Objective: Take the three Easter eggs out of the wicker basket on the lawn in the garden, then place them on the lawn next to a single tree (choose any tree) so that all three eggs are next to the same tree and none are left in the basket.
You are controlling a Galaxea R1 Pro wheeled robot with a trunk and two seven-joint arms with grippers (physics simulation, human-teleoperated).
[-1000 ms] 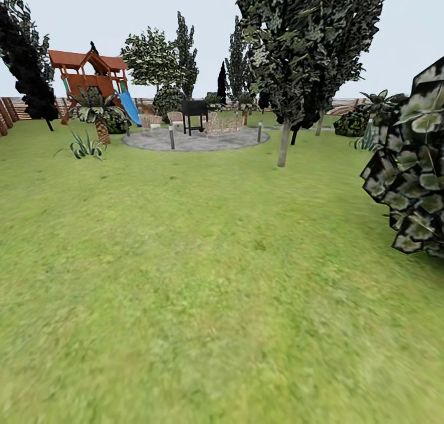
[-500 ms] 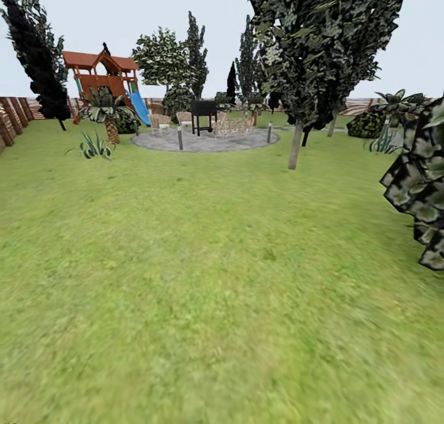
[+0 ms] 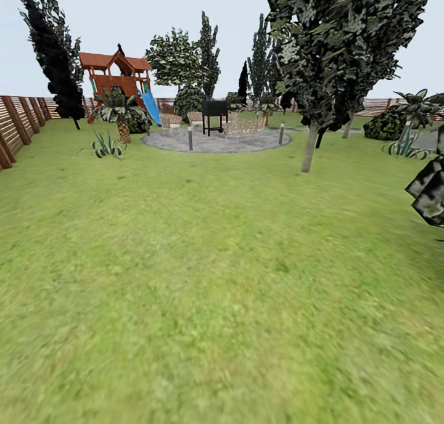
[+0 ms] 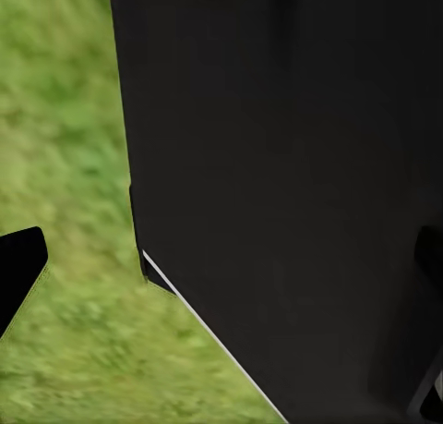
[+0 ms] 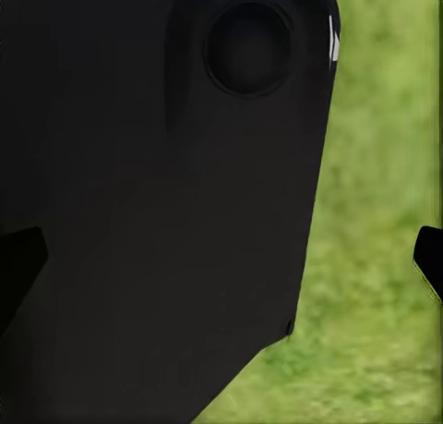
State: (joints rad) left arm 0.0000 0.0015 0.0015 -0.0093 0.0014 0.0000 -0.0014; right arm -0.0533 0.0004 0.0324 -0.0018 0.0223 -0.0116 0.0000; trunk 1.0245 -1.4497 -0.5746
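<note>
The lawn (image 3: 209, 276) spreads wide in the head view. A tree (image 3: 308, 148) with a pale leaning trunk and dark flecked foliage stands at the back right. The Easter eggs and the wicker basket are out of view. In the left wrist view my left gripper (image 4: 221, 267) is open, one dark fingertip (image 4: 18, 269) at each side edge, with a black part of the robot's body behind. My right gripper (image 5: 221, 258) is open in the same way, its fingertips (image 5: 430, 258) wide apart over grass.
A grey paved circle (image 3: 216, 142) with a black grill (image 3: 214, 113) and wicker chairs lies far ahead. A playset with a blue slide (image 3: 120, 79) stands at the back left. The slat fence (image 3: 15, 128) runs along the left; a dark bush (image 3: 431, 190) juts in at the right.
The whole head view has shifted right, so the camera has turned left. The fence has come into view at the left and the bush has slid mostly off the right edge.
</note>
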